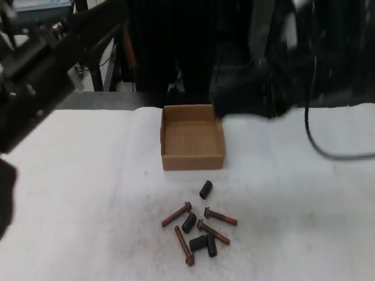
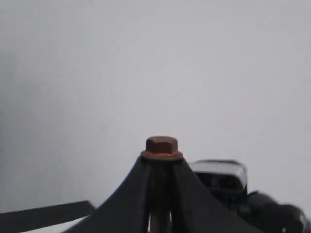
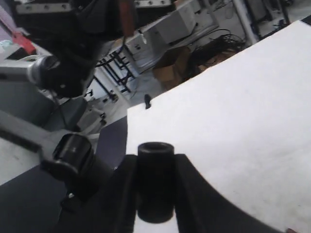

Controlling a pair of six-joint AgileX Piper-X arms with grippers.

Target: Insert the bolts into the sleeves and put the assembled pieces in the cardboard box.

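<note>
A: Which way does the held piece point?

B: The rust-brown hex-head bolt (image 2: 161,145) has its long axis across the fingers of the left gripper (image 2: 161,164). The head stands up above the fingers and the shank runs down between them. The fingers are closed narrowly on the shank.

A: And the other arm?

B: The right gripper (image 3: 155,158) clamps a black cylindrical sleeve (image 3: 155,187) between its two fingers. The long axis of the sleeve also runs across the fingers. Its open mouth faces up towards the wrist camera, so the dark bore is visible.

A: How do these two look?

B: The bolt has a flange under the six-sided head and a dull, rusty surface. The sleeve is matte black with a smooth wall.

A: How many pieces lie on the bench?

B: In the high view, in the lower middle of the frame, there are four loose bolts (image 1: 176,214), (image 1: 221,216), (image 1: 212,232), (image 1: 184,245) and four loose sleeves (image 1: 205,189), (image 1: 188,222), (image 1: 198,243), (image 1: 211,244). They all lie flat and close together. The bolts point along different diagonals. One sleeve lies a little apart, nearest to the box.

A: Where is the box?

B: The brown cardboard box (image 1: 193,162) sits open in the centre of the frame, just above the group. A white cloth (image 1: 88,193) covers the bench under everything.
</note>
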